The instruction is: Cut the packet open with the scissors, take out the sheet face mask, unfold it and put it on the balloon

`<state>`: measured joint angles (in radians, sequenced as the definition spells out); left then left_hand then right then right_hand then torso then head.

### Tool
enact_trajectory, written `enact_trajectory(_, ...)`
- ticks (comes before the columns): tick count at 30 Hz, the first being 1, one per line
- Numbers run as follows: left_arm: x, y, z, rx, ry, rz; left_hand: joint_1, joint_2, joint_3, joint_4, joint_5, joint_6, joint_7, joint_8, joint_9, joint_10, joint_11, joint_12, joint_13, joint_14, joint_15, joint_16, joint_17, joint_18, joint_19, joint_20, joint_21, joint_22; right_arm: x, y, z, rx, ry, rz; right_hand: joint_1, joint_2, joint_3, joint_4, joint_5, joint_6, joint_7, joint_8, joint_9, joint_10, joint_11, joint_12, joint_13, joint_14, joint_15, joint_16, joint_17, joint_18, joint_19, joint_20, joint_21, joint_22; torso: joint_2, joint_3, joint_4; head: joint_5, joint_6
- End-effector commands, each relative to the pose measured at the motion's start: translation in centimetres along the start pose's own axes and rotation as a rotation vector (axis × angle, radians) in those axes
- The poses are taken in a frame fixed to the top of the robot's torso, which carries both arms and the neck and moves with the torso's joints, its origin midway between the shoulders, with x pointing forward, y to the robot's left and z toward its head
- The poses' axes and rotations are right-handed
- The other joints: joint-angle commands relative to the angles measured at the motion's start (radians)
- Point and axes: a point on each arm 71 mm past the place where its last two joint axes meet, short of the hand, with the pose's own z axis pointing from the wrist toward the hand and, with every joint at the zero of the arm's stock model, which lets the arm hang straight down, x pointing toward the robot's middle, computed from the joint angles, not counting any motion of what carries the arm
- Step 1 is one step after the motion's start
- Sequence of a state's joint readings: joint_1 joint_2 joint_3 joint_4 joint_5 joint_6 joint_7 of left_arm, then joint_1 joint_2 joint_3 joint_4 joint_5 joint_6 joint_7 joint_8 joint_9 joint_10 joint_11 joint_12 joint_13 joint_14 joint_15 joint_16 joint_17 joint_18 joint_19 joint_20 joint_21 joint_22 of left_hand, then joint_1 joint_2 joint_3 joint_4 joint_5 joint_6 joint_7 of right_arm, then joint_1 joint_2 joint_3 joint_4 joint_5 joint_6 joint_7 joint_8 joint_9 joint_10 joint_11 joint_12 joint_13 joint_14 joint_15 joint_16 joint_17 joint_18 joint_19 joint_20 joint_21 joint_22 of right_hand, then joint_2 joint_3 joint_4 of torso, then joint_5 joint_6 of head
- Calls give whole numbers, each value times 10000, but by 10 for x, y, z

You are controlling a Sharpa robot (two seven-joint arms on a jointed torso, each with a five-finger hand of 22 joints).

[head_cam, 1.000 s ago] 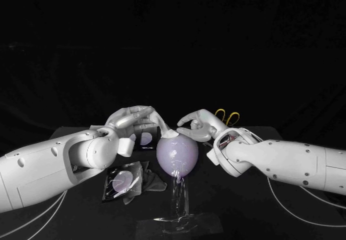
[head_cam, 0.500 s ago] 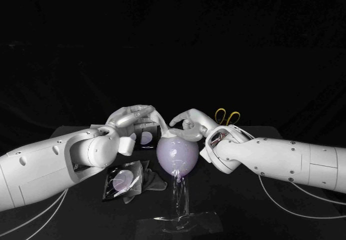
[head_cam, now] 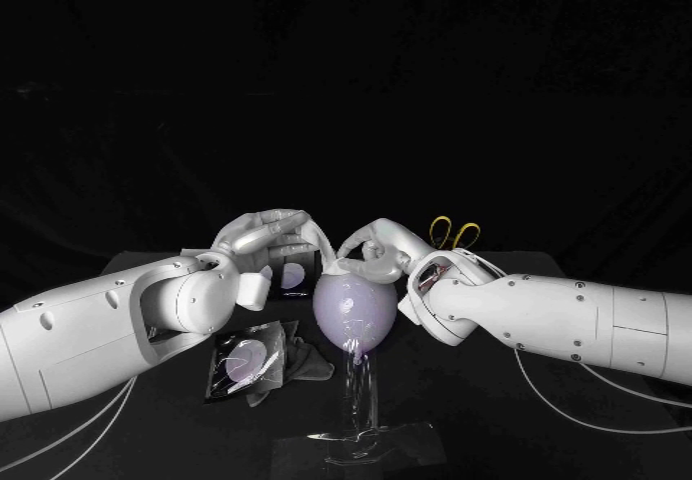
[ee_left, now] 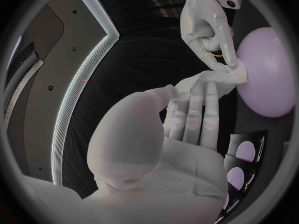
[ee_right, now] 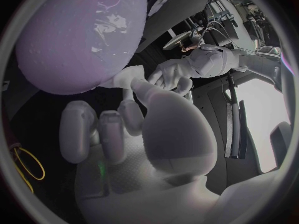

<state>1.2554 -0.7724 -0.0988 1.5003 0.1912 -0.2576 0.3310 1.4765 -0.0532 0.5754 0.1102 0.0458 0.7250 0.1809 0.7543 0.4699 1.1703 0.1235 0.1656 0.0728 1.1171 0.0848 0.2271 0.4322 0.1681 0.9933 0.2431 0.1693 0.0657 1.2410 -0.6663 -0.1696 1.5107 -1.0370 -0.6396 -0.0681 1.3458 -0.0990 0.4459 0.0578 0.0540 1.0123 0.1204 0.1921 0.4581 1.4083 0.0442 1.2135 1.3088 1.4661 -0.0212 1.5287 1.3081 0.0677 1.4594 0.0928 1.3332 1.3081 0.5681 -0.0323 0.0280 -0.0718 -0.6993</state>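
Black table (head_cam: 476,430) against a black backdrop. At the frame's middle the sheet face mask (ee_left: 219,77) is a white, still bunched wad touching the top of the lilac balloon (head_cam: 355,308), which sits on a clear stand (head_cam: 361,440) at lower centre. The right hand (head_cam: 378,250) curls down over the balloon's top and pinches the wad. The left hand (head_cam: 267,240), just left of it, reaches in, fingers nearly straight, and seems to pinch the other end against the thumb.

A dark packet (head_cam: 242,362) lies flat at lower left, and the yellow-handled scissors (head_cam: 454,234) rest behind the right arm, both apart from the hands. Cutting and taking out look done; unfolding the mask and spreading it over the balloon are left.
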Motion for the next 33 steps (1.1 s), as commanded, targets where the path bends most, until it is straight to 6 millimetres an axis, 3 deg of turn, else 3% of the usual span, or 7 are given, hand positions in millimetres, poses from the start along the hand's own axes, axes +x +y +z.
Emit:
enact_trajectory(1,3,-2,0,120,207,-20,76,-17,60,-5,34,18,15,70,592,-21,-22,44,13,-14,-39,-43,7,150,-71,-17,-33,7,0,0,1,-7,42,-160,61,137,64,-18,-56,107,-35,58,20,14,-86,61,342,899,-74,37,2095,-183,64,-92,77,1987,-2,0,1,0,-4)
enact_trajectory(12,3,-2,0,127,218,-26,71,-21,69,-3,34,17,17,74,600,-20,-21,47,14,-12,-38,-45,10,149,-77,-13,-38,7,-2,-4,2,158,-44,-258,254,388,222,-228,-55,322,-182,287,118,91,-219,143,383,922,-196,86,2162,-216,135,-215,237,2027,1,1,-1,4,-25)
enact_trajectory(20,3,-2,0,127,226,-28,71,-21,69,-3,34,17,17,74,600,-20,-21,47,14,-12,-38,-45,10,149,-77,-13,-38,7,-1,-1,2,-12,-155,-306,334,583,404,-450,-53,555,-327,722,381,346,-347,523,613,940,-307,128,2222,-279,275,-321,543,2109,0,3,-5,-11,-47)
enact_trajectory(33,2,-2,0,136,180,-14,63,-32,88,-2,33,13,18,82,616,-19,-20,52,15,-8,-39,-50,17,150,-88,-6,-47,9,-8,2,-12,-454,-422,-191,127,551,715,-578,-53,561,-413,1105,651,558,-429,901,865,977,-385,225,2354,-331,386,-410,795,2176,-2,3,-12,-23,-51)
